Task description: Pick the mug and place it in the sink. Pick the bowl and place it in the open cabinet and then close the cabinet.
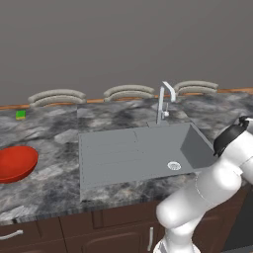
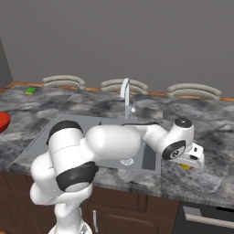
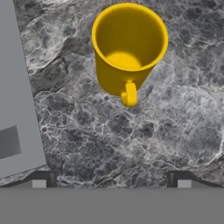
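At the far left of the left base view the red bowl [image 1: 16, 163] is sitting on the stone table [image 1: 59, 128], well apart from the arm. To its right the grey sink [image 1: 133, 153] is lying with its faucet [image 1: 164, 101] rising at the back edge.

In the hand view, a slab of the sink is running down the left edge of the frame, and the yellow mug [image 3: 127, 48] is standing upright on the table in the upper middle, mouth up, its handle turned toward the bottom of the frame, that is, toward the pincer [image 3: 111, 183]. The pincer is hanging with its two tips spread as wide as they go and nothing between them; the mug is lying ahead of them, roughly centred between the tips but nearer the top of the frame, not yet within their span.

In the right base view the hand is hovering at the right of the sink, over the table, a scrap of yellow showing just beneath it. Judging by this, the pincer needs to advance toward the mug and lower around it.
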Controlling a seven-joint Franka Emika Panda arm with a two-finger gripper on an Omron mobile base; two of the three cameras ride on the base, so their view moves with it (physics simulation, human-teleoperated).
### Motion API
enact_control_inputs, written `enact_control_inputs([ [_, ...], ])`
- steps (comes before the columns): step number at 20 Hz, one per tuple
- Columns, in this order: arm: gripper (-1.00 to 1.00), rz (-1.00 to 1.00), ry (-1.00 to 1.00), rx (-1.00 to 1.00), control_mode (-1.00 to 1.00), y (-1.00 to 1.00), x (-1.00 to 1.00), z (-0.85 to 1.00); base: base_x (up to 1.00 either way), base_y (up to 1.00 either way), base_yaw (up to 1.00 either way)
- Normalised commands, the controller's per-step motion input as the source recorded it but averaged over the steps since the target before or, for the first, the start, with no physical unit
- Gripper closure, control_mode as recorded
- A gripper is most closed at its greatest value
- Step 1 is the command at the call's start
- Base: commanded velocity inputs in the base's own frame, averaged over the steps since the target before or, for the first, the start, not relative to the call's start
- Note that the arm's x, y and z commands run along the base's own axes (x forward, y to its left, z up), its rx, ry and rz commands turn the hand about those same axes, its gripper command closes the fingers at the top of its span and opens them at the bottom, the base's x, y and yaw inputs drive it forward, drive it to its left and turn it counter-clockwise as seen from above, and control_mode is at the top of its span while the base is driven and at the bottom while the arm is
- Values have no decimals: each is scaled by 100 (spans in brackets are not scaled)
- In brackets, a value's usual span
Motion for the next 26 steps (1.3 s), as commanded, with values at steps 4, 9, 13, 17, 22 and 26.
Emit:
enact_control_inputs([
  [4, -100, 0, 0, 0, -100, -22, 10, -1, 0, 0, 0],
  [9, -100, 0, 0, 0, -100, -6, 18, -5, 0, 0, 0],
  [13, -100, 0, 0, 0, -100, 0, 22, -9, 0, 0, 0],
  [17, -100, 0, 0, 0, -100, -4, 12, -10, 0, 0, 0],
  [22, -100, 0, 0, 0, -100, -6, 7, -12, 0, 0, 0],
  [26, -100, 0, 0, 0, -100, -1, 2, -20, 0, 0, 0],
])
